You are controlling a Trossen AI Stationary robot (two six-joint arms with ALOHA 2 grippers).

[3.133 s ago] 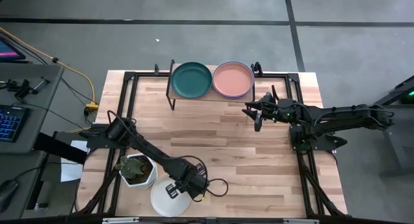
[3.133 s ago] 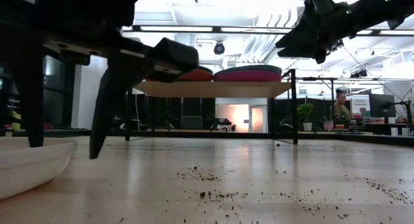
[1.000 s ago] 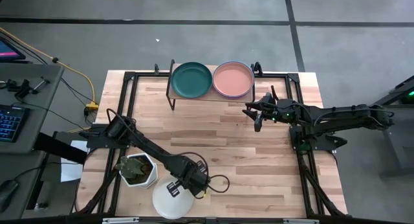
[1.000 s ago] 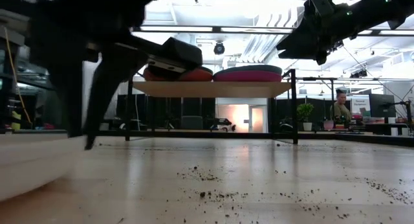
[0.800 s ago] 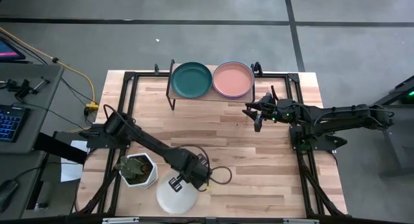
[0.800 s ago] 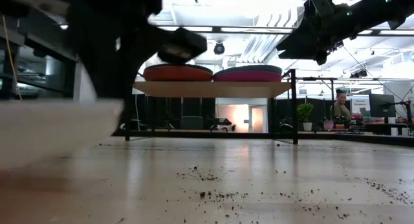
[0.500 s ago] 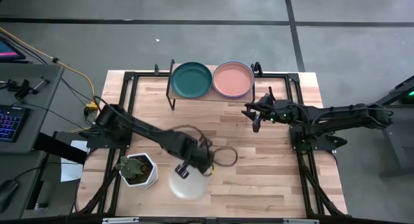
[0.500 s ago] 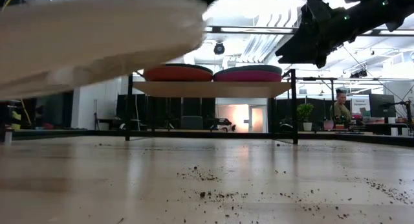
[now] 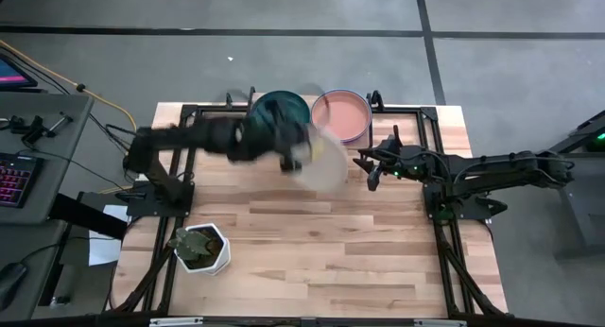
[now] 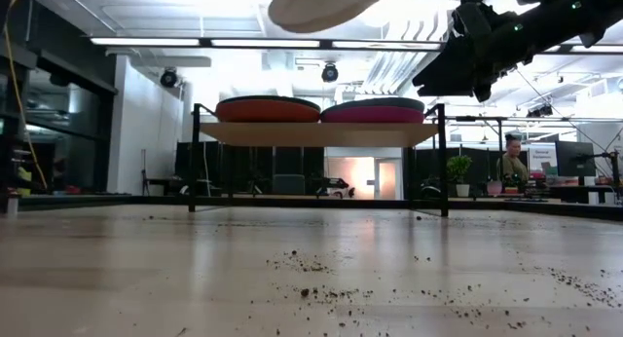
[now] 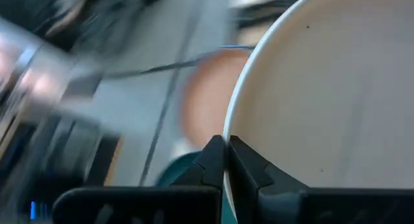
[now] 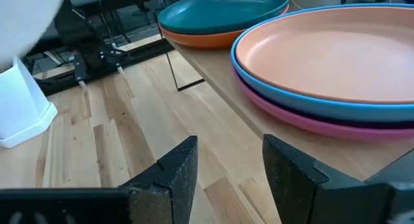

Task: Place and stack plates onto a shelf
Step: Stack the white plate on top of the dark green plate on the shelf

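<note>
A white plate (image 9: 323,157) hangs high above the table in front of the shelf (image 10: 321,133), with my left gripper (image 9: 291,153) shut on it. In the low view the white plate (image 10: 326,4) is well above shelf height. On the shelf's left a dark teal plate (image 9: 281,114) lies on a red one (image 10: 268,109). On its right a salmon plate (image 9: 340,115) tops a light blue and a magenta plate (image 12: 304,111). My right gripper (image 9: 369,168) hovers open, right of the shelf's near corner, with nothing between its fingers. My left gripper pinches the white plate's rim (image 11: 228,130) between its two fingers, one on the plate's inner face and one on its underside. The fingers come from the table's left. The plate is lifted clear of the table and reaches out beyond the fingertips toward the right.
A white hexagonal plant pot (image 9: 200,249) stands near the table's front left. Black frame rails (image 9: 440,223) run along the table's sides. Soil crumbs (image 10: 321,293) lie scattered on the wood. A person (image 10: 513,152) sits far behind the table.
My left gripper has risen from the table's near edge and swung fast toward the far edge and the shelf, carrying the white plate. The plate has left the tabletop and now hangs high above it.
</note>
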